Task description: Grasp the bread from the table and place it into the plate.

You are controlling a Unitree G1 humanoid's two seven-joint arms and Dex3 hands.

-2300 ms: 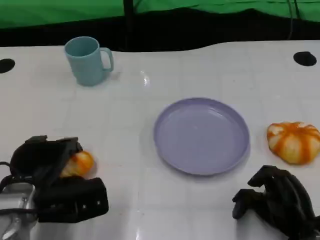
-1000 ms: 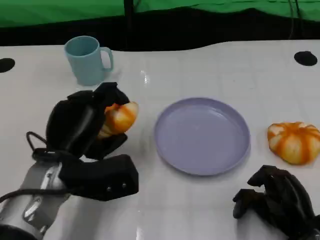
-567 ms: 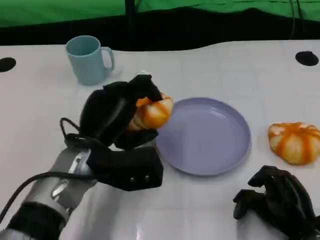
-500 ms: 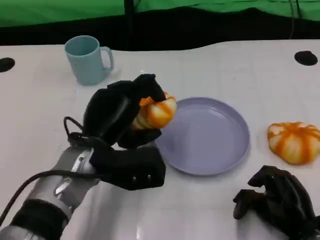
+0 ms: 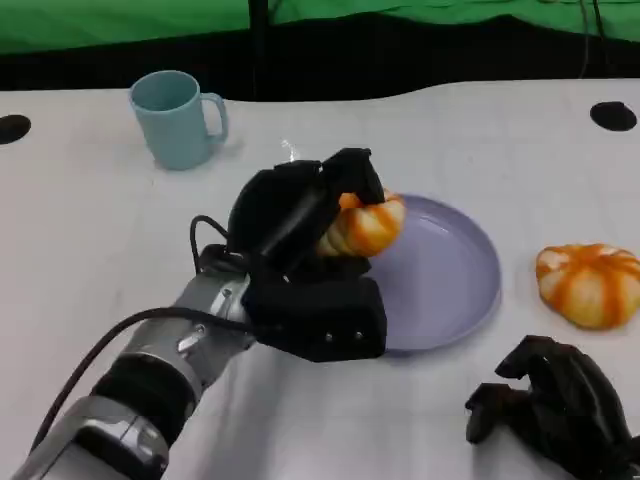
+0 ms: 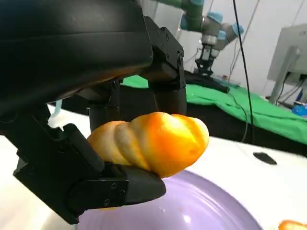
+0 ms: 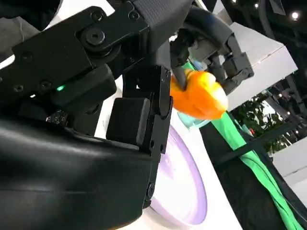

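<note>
a white table (image 5: 100, 250) carries a light blue mug (image 5: 177, 120) at the far left, a lilac plate (image 5: 450, 270) near the middle, and an orange-striped bun (image 5: 588, 285) to the plate's right.

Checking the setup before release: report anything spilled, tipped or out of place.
Nothing stands out. The left hand holds the bread above the purple plate; the blue mug stands upright.

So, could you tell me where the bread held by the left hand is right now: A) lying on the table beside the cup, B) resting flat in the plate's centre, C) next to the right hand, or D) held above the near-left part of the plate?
D: the left hand holds the bread raised over the plate's left part.
</note>
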